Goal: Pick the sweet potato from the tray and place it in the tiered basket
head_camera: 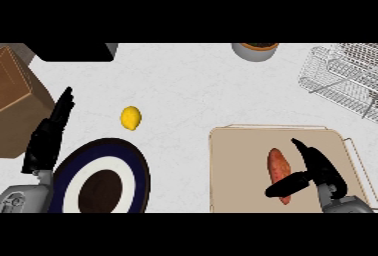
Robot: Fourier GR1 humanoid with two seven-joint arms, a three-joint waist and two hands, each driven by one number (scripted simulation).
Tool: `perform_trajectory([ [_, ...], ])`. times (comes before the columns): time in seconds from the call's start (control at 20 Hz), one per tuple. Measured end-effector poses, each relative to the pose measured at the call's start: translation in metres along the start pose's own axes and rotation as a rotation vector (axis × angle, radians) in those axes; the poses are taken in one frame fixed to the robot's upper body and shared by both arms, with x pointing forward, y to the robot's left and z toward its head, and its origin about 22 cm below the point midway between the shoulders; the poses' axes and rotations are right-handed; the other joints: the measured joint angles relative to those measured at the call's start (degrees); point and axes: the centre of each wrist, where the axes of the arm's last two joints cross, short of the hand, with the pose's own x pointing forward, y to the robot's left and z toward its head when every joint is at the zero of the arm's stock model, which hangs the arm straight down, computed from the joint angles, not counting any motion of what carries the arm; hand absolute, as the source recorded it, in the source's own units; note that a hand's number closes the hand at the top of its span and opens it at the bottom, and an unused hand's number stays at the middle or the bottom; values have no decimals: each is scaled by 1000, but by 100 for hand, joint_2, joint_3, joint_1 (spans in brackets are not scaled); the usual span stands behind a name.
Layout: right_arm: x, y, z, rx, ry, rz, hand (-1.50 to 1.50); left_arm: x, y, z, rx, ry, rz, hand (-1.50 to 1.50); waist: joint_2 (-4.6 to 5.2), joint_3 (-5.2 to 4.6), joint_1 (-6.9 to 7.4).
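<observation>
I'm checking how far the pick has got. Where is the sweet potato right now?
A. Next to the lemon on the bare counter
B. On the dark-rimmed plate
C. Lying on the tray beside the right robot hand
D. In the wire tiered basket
C: the sweet potato lies on the tray, with the right robot hand open alongside it, thumb reaching across its lower end; the tiered basket stands apart, upper right.

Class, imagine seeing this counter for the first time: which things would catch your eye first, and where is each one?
The right hand over the beige tray at lower right, fingers open beside the orange sweet potato. Next the small yellow lemon left of centre, above the dark-rimmed plate. The wire tiered basket sits at upper right.
</observation>
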Motion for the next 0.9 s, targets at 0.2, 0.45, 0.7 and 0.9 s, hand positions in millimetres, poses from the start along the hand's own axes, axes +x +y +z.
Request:
perform_trajectory([
  [0.2, -1, 5, -11, 23, 21, -11, -150, 7, -2, 0, 3, 1, 0, 0, -4, -4, 0],
  [0.45, 1, 11, -16, 55, 23, -5, 150, 3, 1, -3, 1, -2, 0, 0, -36, -59, -16],
  [0.7, 3, 13, -16, 53, -17, 126, 150, 7, -4, -6, 3, -1, -2, 0, -49, -97, -29],
  [0.9, 11, 16, -13, 58, -47, 131, 150, 7, 5, -4, -3, 0, 3, 0, -38, -67, -17],
])
